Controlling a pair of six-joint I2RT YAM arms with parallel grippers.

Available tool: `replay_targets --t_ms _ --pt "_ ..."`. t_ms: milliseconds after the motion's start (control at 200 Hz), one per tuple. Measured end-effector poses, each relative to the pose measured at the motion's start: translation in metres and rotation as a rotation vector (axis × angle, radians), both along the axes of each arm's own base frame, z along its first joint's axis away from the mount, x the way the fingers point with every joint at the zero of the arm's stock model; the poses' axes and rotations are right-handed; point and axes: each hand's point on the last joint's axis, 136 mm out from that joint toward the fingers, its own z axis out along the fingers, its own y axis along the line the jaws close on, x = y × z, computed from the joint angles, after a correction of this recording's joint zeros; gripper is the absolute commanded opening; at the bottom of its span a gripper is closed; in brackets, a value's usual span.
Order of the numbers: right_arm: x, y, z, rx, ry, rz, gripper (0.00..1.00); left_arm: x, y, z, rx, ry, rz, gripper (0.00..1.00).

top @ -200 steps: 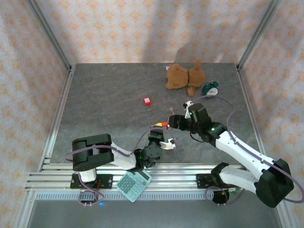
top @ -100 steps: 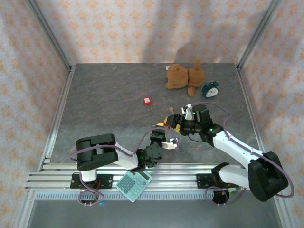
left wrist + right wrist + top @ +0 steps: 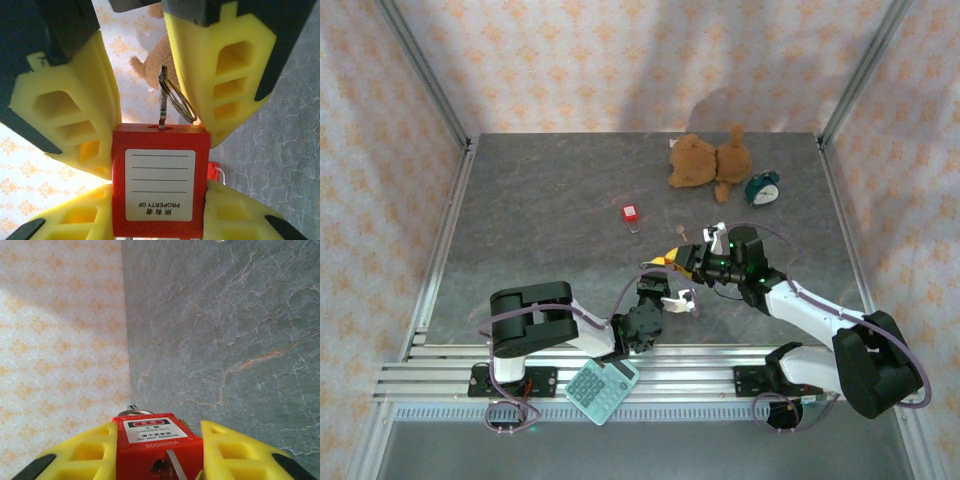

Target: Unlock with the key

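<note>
The padlock (image 3: 159, 185) is cut off at the lower edge of the left wrist view, and from above it is barely made out where the 2 grippers meet, near the middle of the table (image 3: 540, 220). It is pinched by the left gripper (image 3: 160, 194). The key (image 3: 162, 107) and its ring (image 3: 178, 101) are set in the end facing the right gripper (image 3: 160, 429), whose fingers are around the key; contact cannot be judged. "LOCKED OUT" is read from the right wrist, "PROPERTY OF" from the left.
</note>
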Motion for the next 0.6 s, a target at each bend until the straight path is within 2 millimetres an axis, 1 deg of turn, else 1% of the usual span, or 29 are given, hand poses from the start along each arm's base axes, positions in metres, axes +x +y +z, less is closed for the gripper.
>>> replay_targets --t_ms 85,175,265,365,470,601 --pt "0.000 0.000 0.000 -0.001 -0.001 -0.001 0.23 0.000 0.000 0.000 -0.002 -0.004 0.003 0.45" --pt "0.000 -0.001 -0.001 -0.004 0.004 -0.003 0.23 0.000 0.000 0.001 -0.009 -0.009 0.003 0.63" --pt "0.000 -0.003 0.000 -0.013 0.002 -0.009 0.22 0.000 -0.001 0.005 -0.030 -0.018 0.001 0.74" --pt "0.006 -0.008 0.003 -0.025 -0.009 -0.024 0.22 -0.001 0.001 0.007 -0.051 -0.023 0.002 0.80" --pt "0.018 -0.012 0.014 -0.033 -0.049 -0.044 0.21 -0.003 0.008 0.010 -0.057 -0.024 0.005 0.83" --pt "0.031 -0.013 0.026 -0.036 -0.092 -0.058 0.21 -0.008 0.016 0.022 -0.091 -0.027 0.007 0.85"
